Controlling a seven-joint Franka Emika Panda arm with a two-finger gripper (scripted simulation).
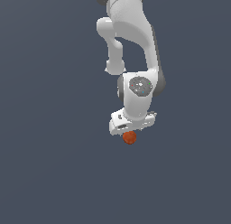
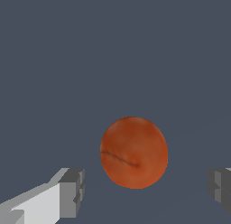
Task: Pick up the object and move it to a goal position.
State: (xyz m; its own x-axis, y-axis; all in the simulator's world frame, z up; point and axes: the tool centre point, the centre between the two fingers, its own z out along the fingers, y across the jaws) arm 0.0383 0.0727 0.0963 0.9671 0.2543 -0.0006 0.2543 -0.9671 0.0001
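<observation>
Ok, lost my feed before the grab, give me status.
Gripper open, fingers either side of the ball, gaps showing. Ball not gripped. Nothing in the way.

Exterior view: the arm [image 1: 131,33] descends from the upper centre, with the gripper [image 1: 131,128] just below frame centre. The ball [image 1: 129,137] sits directly beneath the gripper, between its spread fingers [image 2: 67,193], touching neither.

A small orange-red ball [image 2: 134,152] is showing a smooth, matt, faintly mottled skin with one dark crease, while the white robot arm [image 1: 135,33] is looking like smooth satin plastic, its grey fingers [image 2: 72,191] appearing dull and matt.
</observation>
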